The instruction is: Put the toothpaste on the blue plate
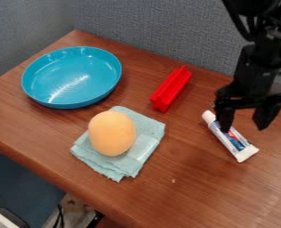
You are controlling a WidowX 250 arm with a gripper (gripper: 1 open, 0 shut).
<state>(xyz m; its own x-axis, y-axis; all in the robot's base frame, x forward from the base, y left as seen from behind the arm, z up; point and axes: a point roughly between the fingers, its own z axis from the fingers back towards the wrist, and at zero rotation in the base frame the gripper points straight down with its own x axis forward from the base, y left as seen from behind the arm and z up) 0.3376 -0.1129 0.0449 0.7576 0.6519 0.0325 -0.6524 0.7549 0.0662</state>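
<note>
The toothpaste point(229, 135) is a small flat white tube with red and blue markings, lying on the wooden table at the right. My gripper point(245, 116) hangs just above its far end, jaws spread wide with nothing between them. One dark finger overlaps the tube's upper part, the other is off to its right. The blue plate point(72, 76), a large round turquoise dish, rests at the far left with nothing in it.
A red rectangular block point(172, 87) lies between the plate and the toothpaste. An orange egg-shaped object point(111, 132) sits on a pale teal cloth point(122, 142) near the front. The table edge point(72, 183) runs along the front left.
</note>
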